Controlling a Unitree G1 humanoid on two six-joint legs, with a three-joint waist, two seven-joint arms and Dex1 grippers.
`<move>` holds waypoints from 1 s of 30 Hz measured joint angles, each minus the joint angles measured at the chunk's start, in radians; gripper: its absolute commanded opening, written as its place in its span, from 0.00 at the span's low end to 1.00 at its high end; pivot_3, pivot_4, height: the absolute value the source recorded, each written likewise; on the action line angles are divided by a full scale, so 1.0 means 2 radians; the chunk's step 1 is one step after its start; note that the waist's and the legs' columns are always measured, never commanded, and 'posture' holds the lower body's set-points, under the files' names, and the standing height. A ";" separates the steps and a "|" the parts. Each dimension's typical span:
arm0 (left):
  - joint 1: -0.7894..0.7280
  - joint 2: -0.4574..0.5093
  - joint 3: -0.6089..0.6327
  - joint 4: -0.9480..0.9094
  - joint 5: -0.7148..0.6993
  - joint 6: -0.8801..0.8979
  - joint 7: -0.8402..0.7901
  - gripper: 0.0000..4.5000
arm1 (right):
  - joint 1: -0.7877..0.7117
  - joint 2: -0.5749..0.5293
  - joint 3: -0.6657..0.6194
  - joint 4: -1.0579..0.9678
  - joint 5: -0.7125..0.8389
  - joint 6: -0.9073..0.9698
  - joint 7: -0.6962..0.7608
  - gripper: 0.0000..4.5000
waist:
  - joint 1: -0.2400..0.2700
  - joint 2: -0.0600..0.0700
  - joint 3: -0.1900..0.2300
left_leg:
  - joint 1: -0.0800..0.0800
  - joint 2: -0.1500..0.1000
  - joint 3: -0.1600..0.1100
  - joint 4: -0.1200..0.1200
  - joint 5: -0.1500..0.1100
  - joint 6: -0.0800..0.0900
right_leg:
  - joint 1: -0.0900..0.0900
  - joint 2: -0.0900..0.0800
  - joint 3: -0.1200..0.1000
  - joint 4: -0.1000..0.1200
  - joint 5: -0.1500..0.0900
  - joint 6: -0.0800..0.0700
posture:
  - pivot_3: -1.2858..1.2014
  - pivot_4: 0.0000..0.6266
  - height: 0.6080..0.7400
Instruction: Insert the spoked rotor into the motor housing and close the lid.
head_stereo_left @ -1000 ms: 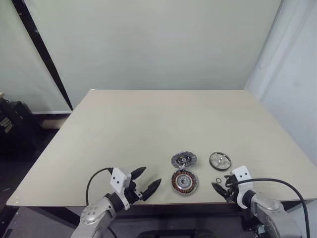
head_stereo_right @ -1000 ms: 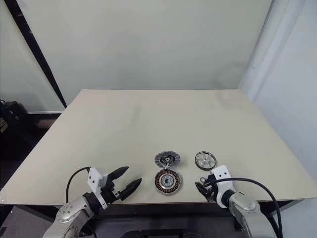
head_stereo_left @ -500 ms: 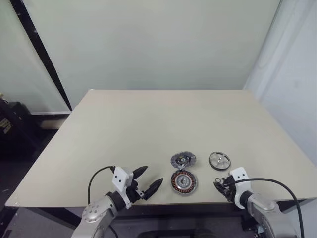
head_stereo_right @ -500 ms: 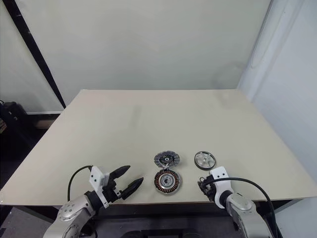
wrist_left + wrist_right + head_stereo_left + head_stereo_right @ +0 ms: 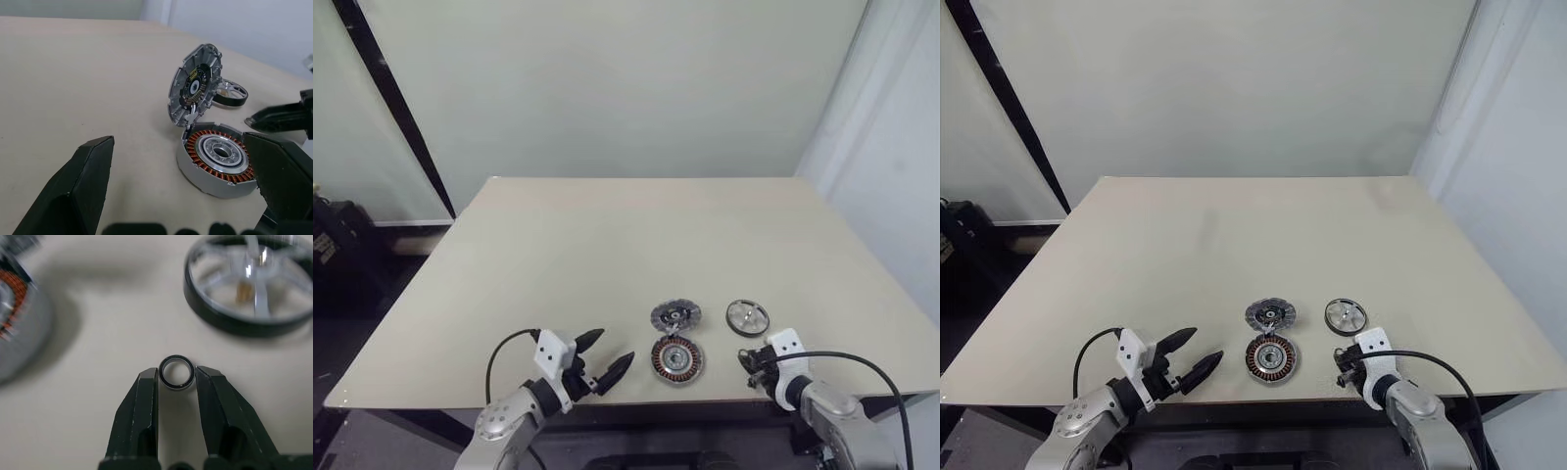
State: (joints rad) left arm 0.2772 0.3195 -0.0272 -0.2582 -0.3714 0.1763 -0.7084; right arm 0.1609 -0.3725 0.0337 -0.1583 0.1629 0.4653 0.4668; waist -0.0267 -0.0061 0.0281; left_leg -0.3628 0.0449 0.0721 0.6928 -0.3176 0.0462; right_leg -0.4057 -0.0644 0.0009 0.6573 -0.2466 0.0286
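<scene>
Fingers of the right gripper [image 5: 176, 382] have narrowed since a second ago and now pinch a small ring [image 5: 176, 372] on the table [image 5: 607, 245], just beside the rotor [image 5: 748, 317]. The left gripper [image 5: 603, 354] stays spread wide, holding nothing, near the housing [image 5: 677, 359], whose lid [image 5: 675, 315] stands tilted open behind it.
</scene>
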 measured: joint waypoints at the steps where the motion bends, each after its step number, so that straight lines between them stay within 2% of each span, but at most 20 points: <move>1: 0.000 0.001 0.000 0.000 0.000 -0.002 0.000 1.00 | -0.001 -0.003 0.000 -0.017 0.003 0.007 0.005 0.18 | 0.000 0.000 0.000 | 0.000 0.000 0.000 0.000 0.000 0.000 | 0.000 0.000 0.000 0.000 0.000 0.000 | 0.52 0.00 1.00; 6: 0.005 0.012 0.001 0.006 0.001 -0.014 -0.006 1.00 | -0.017 -0.018 0.016 -0.077 0.016 0.050 0.026 0.18 | 0.000 0.000 0.000 | 0.000 0.000 0.000 0.000 0.000 0.000 | 0.000 0.000 0.000 0.000 0.000 0.000 | 0.52 0.00 1.00; 14: 0.013 0.039 -0.004 0.030 0.015 -0.040 -0.036 1.00 | -0.062 -0.015 0.085 -0.121 0.021 0.114 0.036 0.18 | 0.000 0.000 0.000 | 0.000 0.000 0.000 0.000 0.000 0.000 | -0.001 0.000 0.000 0.000 0.000 0.000 | 0.52 0.00 1.00; 22: 0.011 0.040 -0.007 0.039 0.023 -0.054 -0.042 1.00 | -0.085 0.003 0.141 -0.111 0.016 0.127 0.036 0.18 | 0.001 0.000 0.000 | 0.000 0.000 0.000 0.000 0.000 0.000 | -0.001 0.000 -0.001 0.000 0.000 0.000 | 0.52 0.00 1.00; 30: 0.011 0.041 -0.014 0.043 0.028 -0.064 -0.045 1.00 | -0.091 0.011 0.157 -0.079 0.009 0.120 0.034 0.18 | 0.001 0.000 0.000 | 0.000 0.000 0.000 0.000 0.000 0.000 | -0.001 0.000 -0.001 0.000 0.000 0.000 | 0.52 0.00 1.00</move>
State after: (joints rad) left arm 0.2997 0.4015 -0.0551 -0.1725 -0.3151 0.0474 -0.7982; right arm -0.0210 -0.3497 0.3476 -0.3154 0.1815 0.7063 0.5351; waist -0.0256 -0.0063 0.0283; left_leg -0.3630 0.0451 0.0720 0.6926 -0.3177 0.0460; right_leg -0.4071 -0.0649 -0.0007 0.6569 -0.2466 0.0285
